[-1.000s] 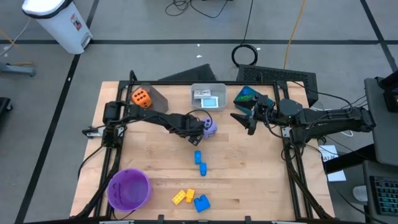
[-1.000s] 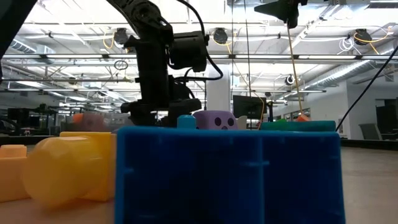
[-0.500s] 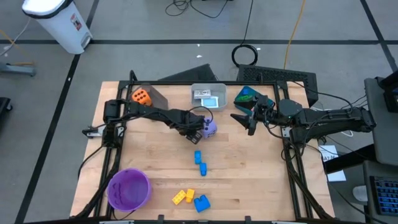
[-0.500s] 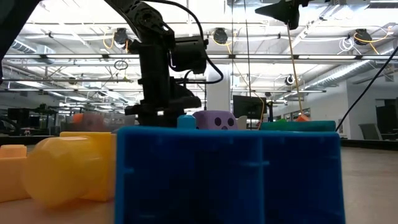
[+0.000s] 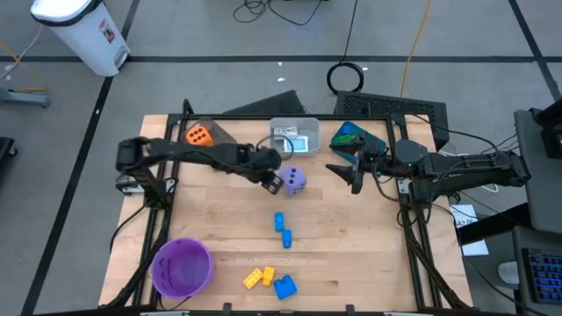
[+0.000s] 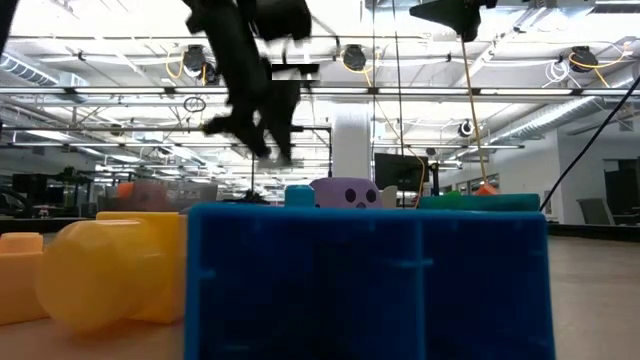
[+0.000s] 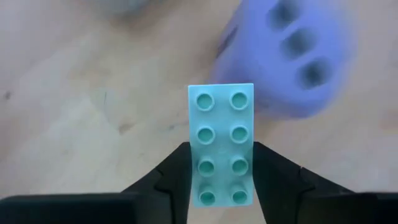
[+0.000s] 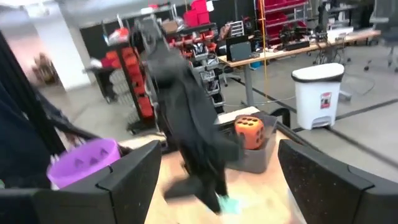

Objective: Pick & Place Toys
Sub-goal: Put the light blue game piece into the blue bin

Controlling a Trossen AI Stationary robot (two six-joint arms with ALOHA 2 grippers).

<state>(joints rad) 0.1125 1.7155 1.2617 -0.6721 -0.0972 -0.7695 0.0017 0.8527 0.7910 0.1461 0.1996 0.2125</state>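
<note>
The left fingers (image 7: pixel 221 177) are clamping a pale green brick (image 7: pixel 221 144) between them above the tabletop (image 5: pixel 351 246), just beside the purple die (image 5: pixel 297 180). The right fingers (image 5: pixel 344 174) are hanging wide open and empty near the teal bin.

A pale green two-by-four brick (image 7: pixel 221 146) is sitting clamped between two dark fingers, studs facing the camera. The purple dotted die (image 5: pixel 297 180) is resting on the table just beside it. Blue bricks (image 5: pixel 282 223) are lying mid-table; yellow and blue bricks (image 5: pixel 270 281) are lying near the front edge. An orange die (image 5: pixel 198 137) is sitting in a grey bin.
</note>
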